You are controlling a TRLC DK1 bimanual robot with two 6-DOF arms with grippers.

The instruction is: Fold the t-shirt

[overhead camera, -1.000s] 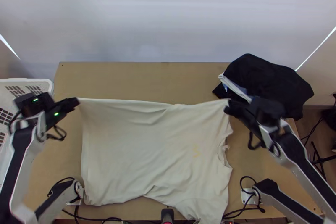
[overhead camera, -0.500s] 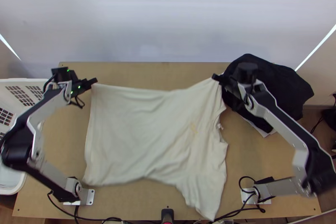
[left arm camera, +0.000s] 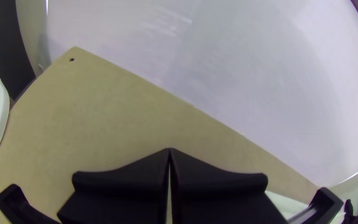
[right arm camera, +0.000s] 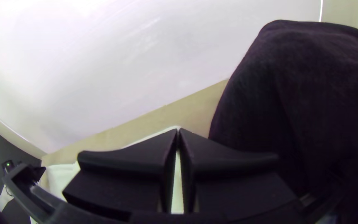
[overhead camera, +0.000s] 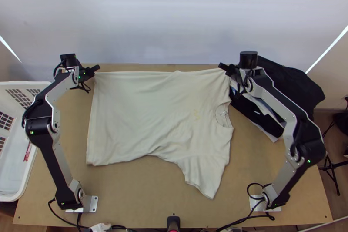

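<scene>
Across the light wooden table (overhead camera: 139,203), we had the cream short-sleeved t-shirt (overhead camera: 148,110) spread mid-frame. We judged this a straightening step; next we needed to lower its far edge evenly before folding. Its upper corners lay clenched in our left gripper (overhead camera: 97,68), upper left, and right gripper (overhead camera: 222,66), upper right.

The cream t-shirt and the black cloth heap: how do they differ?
The cream cloth t-shirt is pale; the black cloth heap is dark. The t-shirt lies mostly spread, lightly creased, while the heap is bunched and bulky. Both are soft cloth on the light wooden table.
</scene>
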